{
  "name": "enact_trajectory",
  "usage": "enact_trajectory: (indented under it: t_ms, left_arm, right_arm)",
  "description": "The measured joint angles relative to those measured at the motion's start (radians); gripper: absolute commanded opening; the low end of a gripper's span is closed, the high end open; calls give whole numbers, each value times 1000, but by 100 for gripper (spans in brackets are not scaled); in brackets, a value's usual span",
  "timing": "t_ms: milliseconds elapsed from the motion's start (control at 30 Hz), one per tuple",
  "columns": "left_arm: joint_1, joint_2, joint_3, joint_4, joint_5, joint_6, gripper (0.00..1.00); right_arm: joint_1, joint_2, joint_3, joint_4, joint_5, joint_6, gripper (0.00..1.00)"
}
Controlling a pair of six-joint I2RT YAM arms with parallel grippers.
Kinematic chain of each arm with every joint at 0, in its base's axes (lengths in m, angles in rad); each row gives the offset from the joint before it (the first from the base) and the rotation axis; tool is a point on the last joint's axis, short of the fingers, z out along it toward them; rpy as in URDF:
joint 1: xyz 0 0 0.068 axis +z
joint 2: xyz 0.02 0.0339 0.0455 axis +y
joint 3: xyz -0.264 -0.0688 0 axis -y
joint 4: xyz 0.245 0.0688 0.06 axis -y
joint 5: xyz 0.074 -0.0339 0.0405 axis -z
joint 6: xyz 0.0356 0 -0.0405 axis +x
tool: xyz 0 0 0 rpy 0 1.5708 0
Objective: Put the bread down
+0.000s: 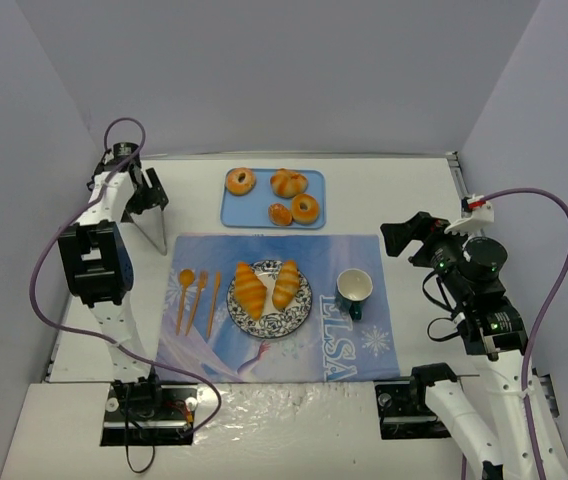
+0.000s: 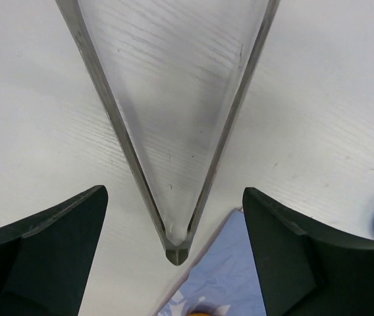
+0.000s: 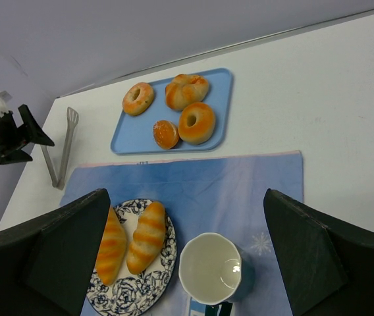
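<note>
Two golden-brown ridged rolls, the bread (image 1: 250, 290) (image 1: 286, 284), lie side by side on a blue-patterned plate (image 1: 264, 328) on the placemat; they also show in the right wrist view as the bread (image 3: 146, 237) on the plate (image 3: 141, 289). My left gripper (image 1: 149, 195) (image 2: 174, 194) stands open over metal tongs (image 1: 152, 228) (image 2: 174, 131) lying on the white table left of the mat, its fingers (image 2: 49, 250) wide on either side of the tongs' hinge and not touching them. My right gripper (image 1: 394, 238) (image 3: 186, 194) hovers open and empty at the mat's right.
A blue tray (image 1: 239, 212) behind the mat holds two doughnuts (image 1: 240, 181) and small buns (image 1: 281, 214). A white-and-teal cup (image 1: 354, 290) stands right of the plate. Orange cutlery (image 1: 196, 298) lies left of it. Grey walls close in on three sides.
</note>
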Motion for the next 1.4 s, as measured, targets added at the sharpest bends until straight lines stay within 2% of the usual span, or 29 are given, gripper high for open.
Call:
enact_trajectory:
  t_ms: [367, 500, 733, 833, 1167, 1400]
  left_arm:
    - [-52, -295, -25, -20, -12, 5, 80]
    - [-170, -412, -26, -44, -28, 29, 80]
    - [-494, -621, -130, -51, -21, 91, 81]
    - [-551, -685, -180, -55, -7, 110, 81]
    - [-680, -737, -322, -28, 40, 158, 81]
    - [-690, -781, -357, -14, 60, 165, 81]
  right_arm:
    - [0, -1, 2, -1, 0, 0, 100]
    - [0, -3, 5, -1, 0, 1, 100]
    - [0, -9, 33, -17, 1, 1, 100]
    - [0, -14, 54, -33, 2, 0, 100]
    - [0, -18, 132, -91, 29, -7, 100]
    - [0, -17, 151, -142, 55, -12, 100]
